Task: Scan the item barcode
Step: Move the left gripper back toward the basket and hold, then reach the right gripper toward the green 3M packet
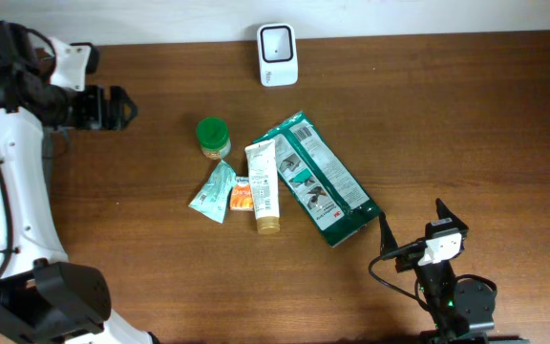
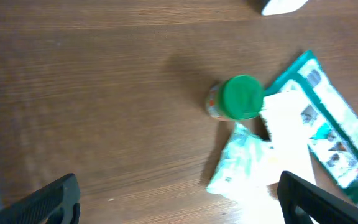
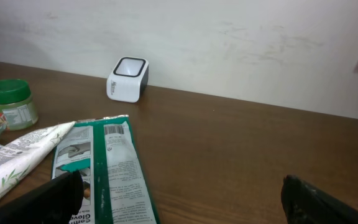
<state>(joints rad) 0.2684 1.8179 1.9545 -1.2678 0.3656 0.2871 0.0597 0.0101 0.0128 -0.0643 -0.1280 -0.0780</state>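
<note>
Wooden table [image 3: 241,143] is carrying a green pack [image 3: 114,174] showing "Glove" lower left; left gripper [image 2: 179,180] and right gripper [image 3: 180,183] are both gaping wide, empty.

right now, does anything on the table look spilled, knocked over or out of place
Nothing spilled or damaged. The only untidy spot is the middle cluster: the white tube partly covers the orange sachet, squeezed between the teal pouch and the green packet. The green-lidded jar stands upright; the scanner sits apart.

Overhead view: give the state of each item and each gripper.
jar, upright, lid on
tube, lying flat, capped
green packet, lying flat, barcode up
teal sachet, lying flat
orange sachet, flat, against tube
scanner, upright, untouched
left gripper, open, empty
right gripper, open, empty
</note>
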